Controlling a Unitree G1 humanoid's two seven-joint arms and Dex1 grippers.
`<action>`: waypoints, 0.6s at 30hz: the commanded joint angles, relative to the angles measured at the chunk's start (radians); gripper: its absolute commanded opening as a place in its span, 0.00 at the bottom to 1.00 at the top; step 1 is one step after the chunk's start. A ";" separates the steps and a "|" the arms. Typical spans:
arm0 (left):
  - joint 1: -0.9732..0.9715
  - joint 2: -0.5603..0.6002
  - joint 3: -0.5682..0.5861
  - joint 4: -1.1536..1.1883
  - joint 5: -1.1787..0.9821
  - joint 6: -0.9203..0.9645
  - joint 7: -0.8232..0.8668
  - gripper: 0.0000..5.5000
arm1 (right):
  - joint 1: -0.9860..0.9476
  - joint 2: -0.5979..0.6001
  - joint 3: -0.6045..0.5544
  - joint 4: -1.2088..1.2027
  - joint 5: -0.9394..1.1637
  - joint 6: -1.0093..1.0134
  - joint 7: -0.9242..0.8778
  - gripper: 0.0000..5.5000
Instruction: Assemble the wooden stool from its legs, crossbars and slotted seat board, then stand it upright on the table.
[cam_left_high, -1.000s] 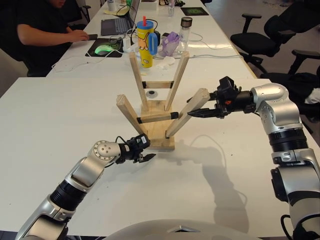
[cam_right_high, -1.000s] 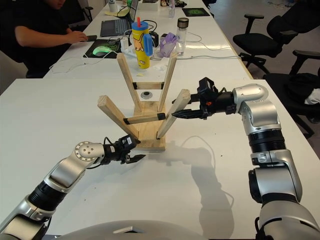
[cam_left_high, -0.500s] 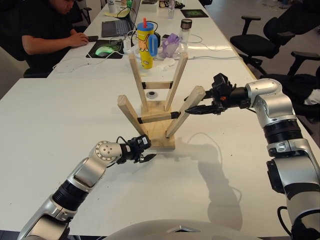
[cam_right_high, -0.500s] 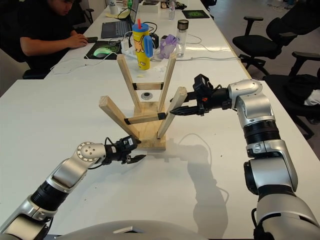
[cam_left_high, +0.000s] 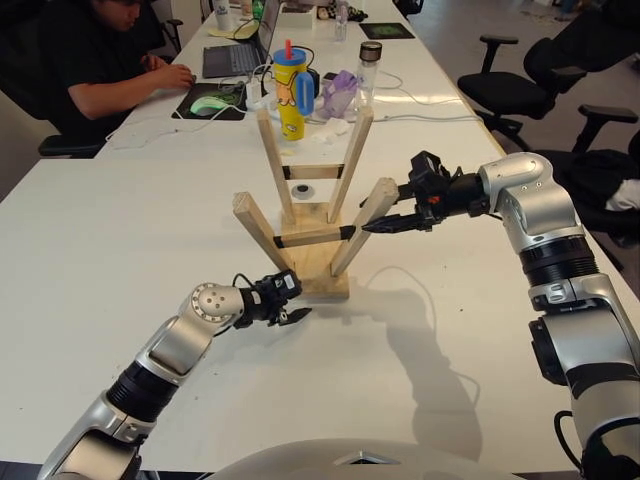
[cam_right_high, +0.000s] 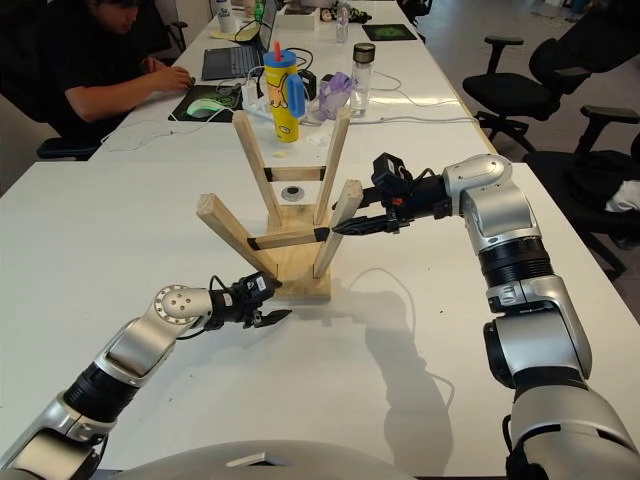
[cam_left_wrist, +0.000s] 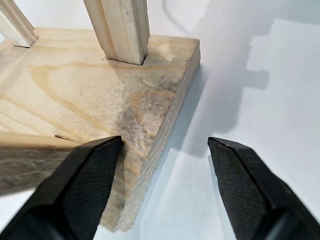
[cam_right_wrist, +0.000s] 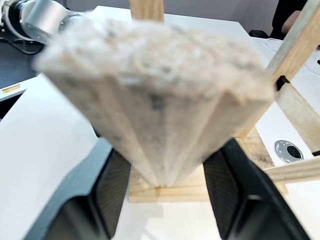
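Nearest to us, the left gripper (cam_left_high: 295, 308) had its jaws open, straddling a corner of the seat board (cam_left_wrist: 75, 85). One pad sat over the top face and the other hung over the table (cam_left_high: 120, 230) just off the edge, so nothing was actually pinned. The stool (cam_left_high: 345, 165) was upside down, board flat on the table, four legs pointing up. Farther out, the right gripper (cam_left_high: 380, 218) looked clamped on the free end of the leaning leg (cam_right_wrist: 155, 100), with wood filling the gap between its jaws. Our worry was that if that arm shoved the leg with the board unheld, the whole thing could skid or tip away from the left jaws. The crossbar (cam_left_high: 315, 236) just beyond the right fingertips could pop loose too, and a yellow cup (cam_left_high: 291, 90) stood well beyond them.
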 joint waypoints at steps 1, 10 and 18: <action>0.065 -0.050 0.025 -0.091 -0.040 -0.076 0.018 0.58 | 0.087 0.019 0.058 -0.084 -0.062 0.088 -0.073 0.37; 0.130 -0.104 0.197 -0.476 0.069 -0.391 0.235 0.58 | 0.143 -0.019 0.075 -0.252 -0.062 0.200 -0.162 0.37; -0.098 -0.117 0.166 -0.380 0.542 -0.405 0.403 0.58 | 0.145 -0.018 0.094 -0.251 -0.068 0.216 -0.189 0.37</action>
